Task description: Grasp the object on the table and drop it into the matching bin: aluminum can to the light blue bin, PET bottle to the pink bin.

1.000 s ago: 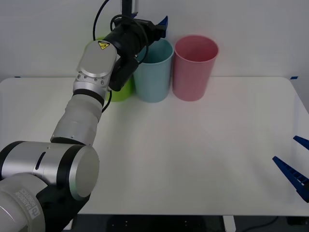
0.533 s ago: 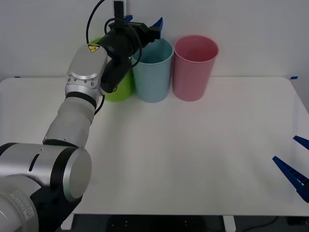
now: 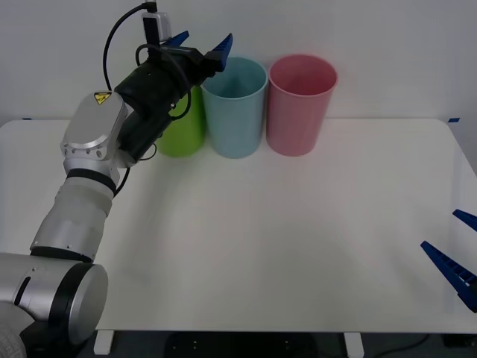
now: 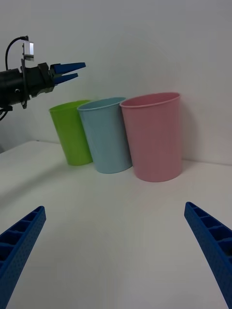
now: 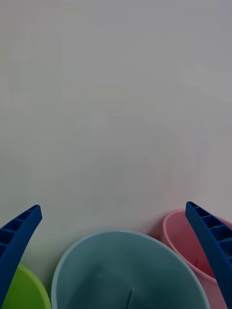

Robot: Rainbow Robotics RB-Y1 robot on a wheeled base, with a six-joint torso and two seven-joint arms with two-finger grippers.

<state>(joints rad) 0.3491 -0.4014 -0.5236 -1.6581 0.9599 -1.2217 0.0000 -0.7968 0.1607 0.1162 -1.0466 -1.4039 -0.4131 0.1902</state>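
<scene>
Front view: I see left gripper [image 3: 200, 43] up above blue bin [image 3: 235, 112] and green bin [image 3: 182, 128], fingers spread, holding nothing. Pink bin [image 3: 300, 104] next to blue bin on counter [image 3: 298, 239]. Right gripper [image 3: 456, 253] well above counter's right edge, fingers spread. Can: I can't tell where.

A lime green bin [image 3: 181, 130], a light blue bin [image 3: 236, 112] and a pink bin [image 3: 300, 104] stand on the white bench [image 3: 298, 239]. Both hands' ribbed fingers [image 3: 218, 51] are blue.

Silver-and-black left arm [image 3: 89, 160] with yellow warning sticker, black cable, blue ribbed jaws.
</scene>
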